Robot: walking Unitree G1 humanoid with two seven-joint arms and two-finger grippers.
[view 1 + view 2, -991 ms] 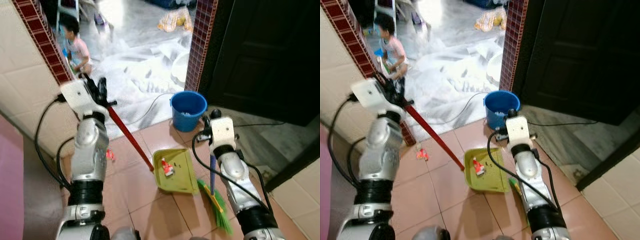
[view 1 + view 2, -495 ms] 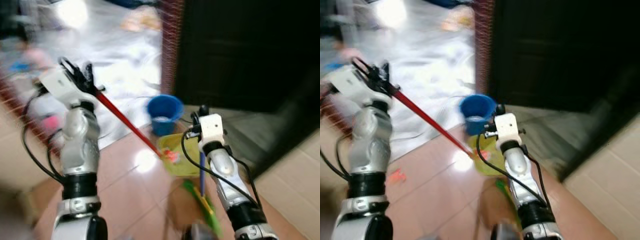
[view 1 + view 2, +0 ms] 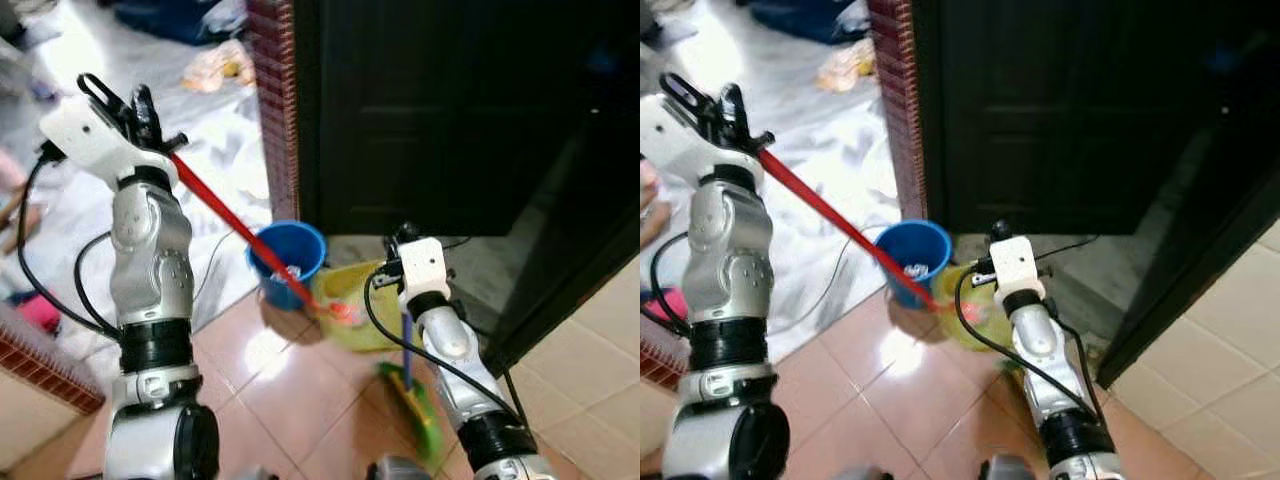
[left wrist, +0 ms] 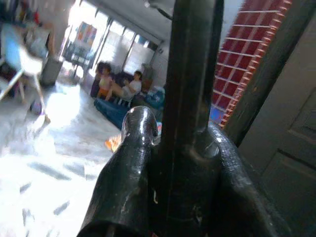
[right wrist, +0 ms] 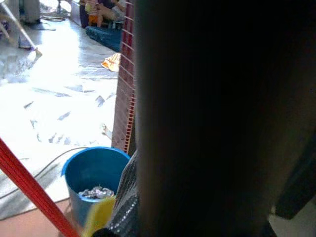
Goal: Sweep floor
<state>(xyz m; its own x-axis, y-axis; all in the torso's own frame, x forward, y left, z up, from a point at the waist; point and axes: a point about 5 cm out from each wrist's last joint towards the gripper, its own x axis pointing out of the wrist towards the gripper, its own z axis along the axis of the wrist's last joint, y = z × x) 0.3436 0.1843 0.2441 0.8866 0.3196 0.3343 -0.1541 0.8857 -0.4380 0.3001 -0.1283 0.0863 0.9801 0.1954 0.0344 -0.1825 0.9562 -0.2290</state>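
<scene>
My left gripper (image 3: 128, 108) is raised at the upper left, shut on the red handle (image 3: 235, 228) of a yellow-green dustpan (image 3: 368, 318). A red scrap (image 3: 341, 314) lies in the pan, which hangs blurred beside a blue bucket (image 3: 286, 262) holding some pale rubbish. My right gripper (image 3: 405, 243) is shut on the blue stick of a broom (image 3: 406, 345); its green bristles (image 3: 418, 408) rest on the tiles. In the left wrist view black fingers (image 4: 129, 182) clasp the dark handle. The bucket (image 5: 93, 170) and the red handle (image 5: 30, 190) appear in the right wrist view.
A red-tiled pillar (image 3: 276, 95) and a dark door (image 3: 430, 110) stand behind the bucket. A white sheet (image 3: 70, 215) covers the floor to the left, with a cable across it. Someone's limb (image 3: 648, 195) is at the left edge. Orange tiles (image 3: 290, 400) lie before me.
The camera has swung right, so the door is now central. My left arm has risen and the dustpan has come off the floor, closer to the bucket. The broom stays in my right gripper.
</scene>
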